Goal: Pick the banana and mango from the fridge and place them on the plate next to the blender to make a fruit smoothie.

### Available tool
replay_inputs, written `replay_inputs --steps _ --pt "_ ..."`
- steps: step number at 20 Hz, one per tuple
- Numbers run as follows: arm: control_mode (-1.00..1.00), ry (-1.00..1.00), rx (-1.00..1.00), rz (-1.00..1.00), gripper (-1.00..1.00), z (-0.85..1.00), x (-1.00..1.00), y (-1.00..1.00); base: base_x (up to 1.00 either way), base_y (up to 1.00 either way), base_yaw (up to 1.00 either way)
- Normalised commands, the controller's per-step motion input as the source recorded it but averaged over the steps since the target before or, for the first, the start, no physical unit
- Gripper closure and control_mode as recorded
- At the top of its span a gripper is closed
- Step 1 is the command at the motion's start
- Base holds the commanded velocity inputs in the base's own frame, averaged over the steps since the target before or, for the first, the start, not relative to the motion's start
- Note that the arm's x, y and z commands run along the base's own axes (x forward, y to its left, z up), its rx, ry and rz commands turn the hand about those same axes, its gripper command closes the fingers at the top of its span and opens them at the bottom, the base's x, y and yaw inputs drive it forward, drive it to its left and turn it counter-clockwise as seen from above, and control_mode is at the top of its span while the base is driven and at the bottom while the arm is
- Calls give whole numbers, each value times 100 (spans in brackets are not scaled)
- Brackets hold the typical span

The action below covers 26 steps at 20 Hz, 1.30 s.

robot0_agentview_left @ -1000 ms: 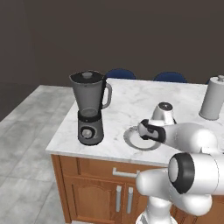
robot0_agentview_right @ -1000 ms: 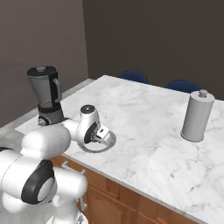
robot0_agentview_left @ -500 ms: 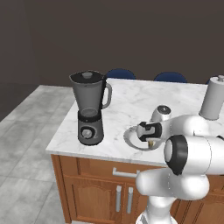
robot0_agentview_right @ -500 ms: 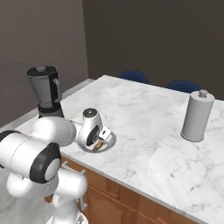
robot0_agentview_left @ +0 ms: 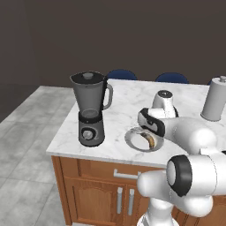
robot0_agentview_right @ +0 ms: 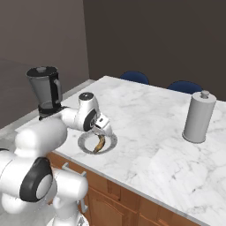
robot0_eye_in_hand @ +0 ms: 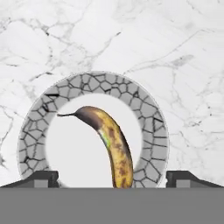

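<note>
In the hand view the gripper [robot0_eye_in_hand: 112, 177] looks straight down on the plate [robot0_eye_in_hand: 151, 113]. Its two dark fingertips [robot0_eye_in_hand: 37, 178] sit at the lower left and lower right of the frame, set wide apart, nearly as wide as the plate itself. The banana's lower body is between them, but the jaws are spread and hold nothing, and they touch neither the plate nor the fruit.

The plate has a crackle-patterned grey rim and a plain white centre. The banana [robot0_eye_in_hand: 109, 142] lies inside it, alone. It is yellow with brown freckles, its dark stem end pointing to the left of the frame at mid-height and its body curving down toward the bottom edge, where the far end is cut off from sight. White marble countertop [robot0_eye_in_hand: 175, 52] surrounds the plate on every side.

In the left base view the plate [robot0_agentview_left: 132, 137] sits near the centre of the frame, close to the counter's front edge, with the banana [robot0_agentview_left: 149, 140] in it and the arm's wrist just above. The blender [robot0_agentview_left: 90, 108] stands to the left of the plate, near but not touching. The paper-towel roll [robot0_agentview_left: 216, 99] stands at the upper right.

In the right base view the banana [robot0_agentview_right: 99, 143] lies on the plate [robot0_agentview_right: 86, 143] left of centre, with the gripper [robot0_agentview_right: 105, 126] just above it and the blender [robot0_agentview_right: 45, 90] further left.
</note>
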Motion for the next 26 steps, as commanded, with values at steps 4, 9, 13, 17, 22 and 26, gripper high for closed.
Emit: replay_inputs --steps 4,9,13,17,22,26 --pt "-100 4 0 -3 -100 76 -69 19 0 0 0" --pt "-100 0 0 -3 -100 55 -84 28 0 0 0" --pt "-100 0 0 -1 -100 53 -68 27 0 0 0" --pt "-100 -13 -7 0 -100 49 -50 22 0 0 0" --pt "-100 -18 -10 0 -100 46 -39 15 0 0 0" --pt "-100 -4 -1 0 -100 24 -14 1 0 0 0"
